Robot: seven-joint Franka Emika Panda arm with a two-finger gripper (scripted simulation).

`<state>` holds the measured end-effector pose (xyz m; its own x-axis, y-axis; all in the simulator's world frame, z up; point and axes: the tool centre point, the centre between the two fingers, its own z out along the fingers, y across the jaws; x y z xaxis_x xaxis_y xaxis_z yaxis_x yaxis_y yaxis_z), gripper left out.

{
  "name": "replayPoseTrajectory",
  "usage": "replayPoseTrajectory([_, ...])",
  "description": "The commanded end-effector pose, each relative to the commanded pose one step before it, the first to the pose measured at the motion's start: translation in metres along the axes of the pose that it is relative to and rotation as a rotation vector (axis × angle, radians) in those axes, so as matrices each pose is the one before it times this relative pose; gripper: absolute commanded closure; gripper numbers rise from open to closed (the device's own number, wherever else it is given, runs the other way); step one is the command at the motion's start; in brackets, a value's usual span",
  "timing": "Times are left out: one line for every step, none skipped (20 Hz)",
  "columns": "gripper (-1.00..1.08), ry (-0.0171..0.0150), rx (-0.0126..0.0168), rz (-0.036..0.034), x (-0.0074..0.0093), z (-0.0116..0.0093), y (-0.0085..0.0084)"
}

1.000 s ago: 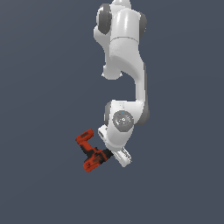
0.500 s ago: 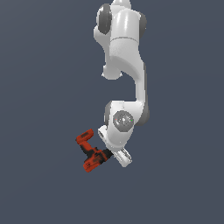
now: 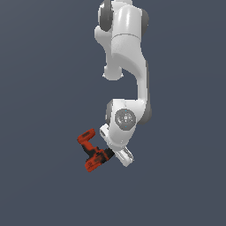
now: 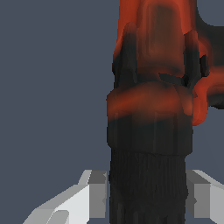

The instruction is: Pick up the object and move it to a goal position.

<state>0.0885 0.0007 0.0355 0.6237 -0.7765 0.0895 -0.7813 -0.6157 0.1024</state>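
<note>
A Franka arm's gripper (image 3: 107, 154) clamps the black chuck of a red-orange cordless drill (image 3: 90, 151), suspended against a plain grey backdrop.

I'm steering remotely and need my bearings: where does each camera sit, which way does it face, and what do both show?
Exterior view: off the arm, its exact position unknown, facing the whole white arm against a plain grey backdrop, with the tool gripping the red-orange drill.
Wrist view: mounted on the wrist, looking along the tool; its two light grey fingers flank the drill's black end.
Shared: drill and tool.
</note>
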Motion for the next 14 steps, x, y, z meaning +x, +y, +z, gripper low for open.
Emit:
replayPoseTrajectory([1.08, 0.00302, 0.00556, -0.00035, -0.00262, -0.01219, 0.00034])
replayPoseTrajectory([1.08, 0.00000, 0.00000, 0.00000, -0.00184, -0.00440, 0.00105])
replayPoseTrajectory([1.08, 0.00000, 0.00000, 0.00000, -0.00203, -0.00486, 0.00115])
replayPoseTrajectory([1.08, 0.00000, 0.00000, 0.00000, -0.00223, -0.00533, 0.00127])
replayPoseTrajectory([1.08, -0.00064, 0.00026, -0.00002, -0.00239, -0.00568, 0.00139])
replayPoseTrajectory([1.08, 0.00000, 0.00000, 0.00000, -0.00263, -0.00632, 0.00149])
replayPoseTrajectory([1.08, 0.00000, 0.00000, 0.00000, -0.00284, -0.00683, 0.00161])
replayPoseTrajectory([1.08, 0.00000, 0.00000, 0.00000, -0.00306, -0.00735, 0.00173])
replayPoseTrajectory([1.08, -0.00062, 0.00030, 0.00001, -0.00321, -0.00779, 0.00189])
replayPoseTrajectory([1.08, 0.00000, 0.00000, 0.00000, -0.00350, -0.00845, 0.00198])
replayPoseTrajectory([1.08, 0.00000, 0.00000, 0.00000, -0.00371, -0.00898, 0.00210])
replayPoseTrajectory([1.08, -0.00064, 0.00027, 0.00001, -0.00372, -0.00911, 0.00220])
replayPoseTrajectory([1.08, 0.00000, 0.00000, 0.00000, -0.00384, -0.00935, 0.00218])
replayPoseTrajectory([1.08, 0.00000, 0.00000, 0.00000, -0.00388, -0.00947, 0.00221])
